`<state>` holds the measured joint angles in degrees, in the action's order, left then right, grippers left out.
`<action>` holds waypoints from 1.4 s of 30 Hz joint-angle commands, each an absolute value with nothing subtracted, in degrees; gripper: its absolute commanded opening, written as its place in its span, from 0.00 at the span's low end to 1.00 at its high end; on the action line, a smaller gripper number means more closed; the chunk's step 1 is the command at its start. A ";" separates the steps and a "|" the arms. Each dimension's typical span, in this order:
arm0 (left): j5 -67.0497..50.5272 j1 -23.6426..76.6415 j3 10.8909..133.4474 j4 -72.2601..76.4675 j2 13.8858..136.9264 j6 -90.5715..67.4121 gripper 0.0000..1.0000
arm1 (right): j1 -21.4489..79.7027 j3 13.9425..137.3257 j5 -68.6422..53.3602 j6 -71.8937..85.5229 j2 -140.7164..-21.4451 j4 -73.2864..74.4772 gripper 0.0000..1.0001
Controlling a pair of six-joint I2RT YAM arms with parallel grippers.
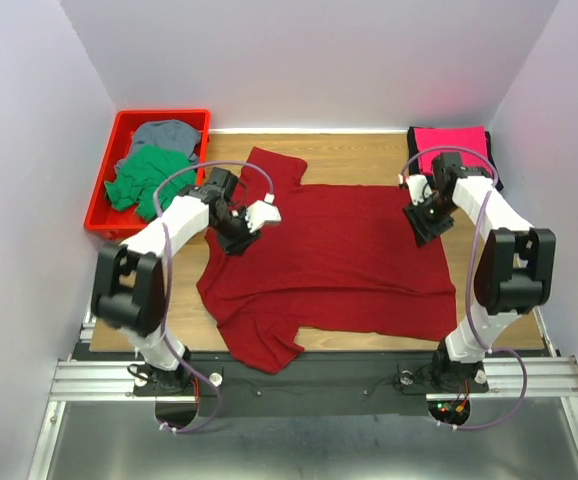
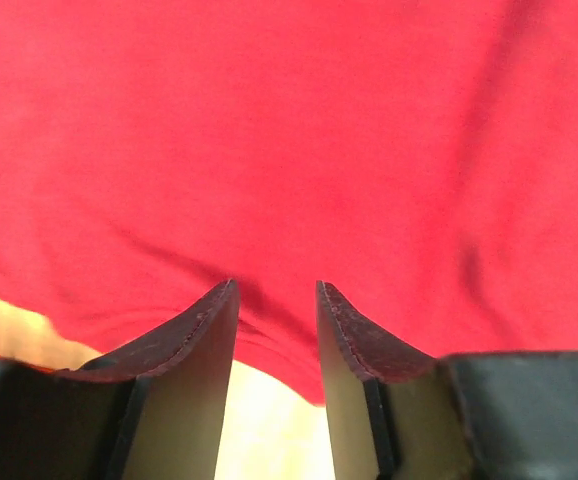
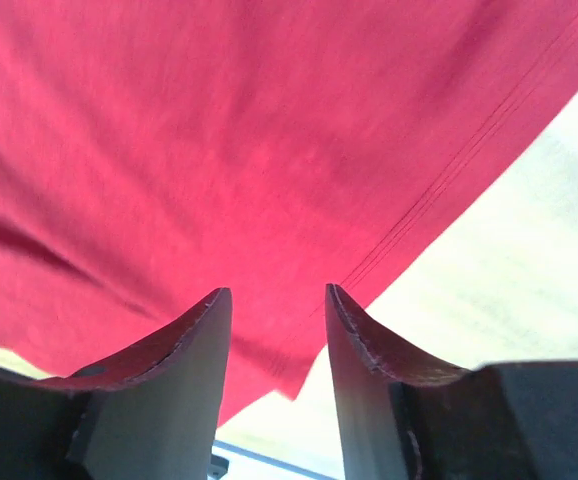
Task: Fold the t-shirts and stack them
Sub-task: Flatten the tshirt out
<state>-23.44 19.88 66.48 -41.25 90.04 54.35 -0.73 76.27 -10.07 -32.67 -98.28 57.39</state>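
A dark red t-shirt (image 1: pixel 329 255) lies spread flat on the wooden table (image 1: pixel 359 150), sleeves at the far left and near left. My left gripper (image 1: pixel 237 238) is low over its left edge near the collar; in the left wrist view (image 2: pixel 277 290) the jaws are open with the shirt's edge (image 2: pixel 269 150) between and beyond them. My right gripper (image 1: pixel 427 228) is low over the shirt's far right corner; in the right wrist view (image 3: pixel 277 295) the jaws are open, straddling the hemmed corner (image 3: pixel 269 180). A folded pink shirt (image 1: pixel 451 143) lies at the back right.
A red bin (image 1: pixel 102 180) at the back left holds a green shirt (image 1: pixel 147 178) and a grey shirt (image 1: pixel 166 133). The pink shirt rests on a dark one at the far right. White walls close in the table on three sides.
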 commanded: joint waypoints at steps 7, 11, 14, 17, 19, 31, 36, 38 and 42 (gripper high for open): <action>-15.91 15.03 73.40 -30.15 106.43 50.01 0.44 | -0.97 82.10 -9.23 -28.13 -111.27 50.89 0.45; -15.56 15.12 67.70 -31.20 104.16 52.29 0.45 | -0.97 77.37 -7.56 -29.61 -111.45 49.58 0.44; -15.56 15.21 61.36 -32.69 99.60 54.40 0.47 | -0.97 72.10 -6.50 -31.29 -110.04 48.69 0.44; -15.91 15.29 55.49 -35.41 96.69 55.98 0.47 | -0.97 68.83 -6.50 -32.78 -106.81 48.87 0.44; -16.35 15.38 53.01 -37.96 93.79 56.95 0.48 | -0.97 66.10 -7.03 -33.74 -104.95 50.70 0.44; -30.40 15.03 84.25 -47.20 98.24 46.16 0.58 | -7.55 86.72 -20.71 -26.56 -104.21 55.81 0.60; -33.58 12.31 107.02 -39.84 110.90 35.26 0.60 | -11.69 96.67 -21.45 -17.67 -109.77 50.11 0.57; -33.31 11.17 115.29 -37.63 114.85 29.90 0.60 | -11.69 97.47 -18.47 -15.13 -112.05 46.51 0.56; -30.16 9.23 127.31 -34.81 125.74 25.06 0.60 | -11.69 99.66 -16.53 -12.83 -116.35 42.81 0.50</action>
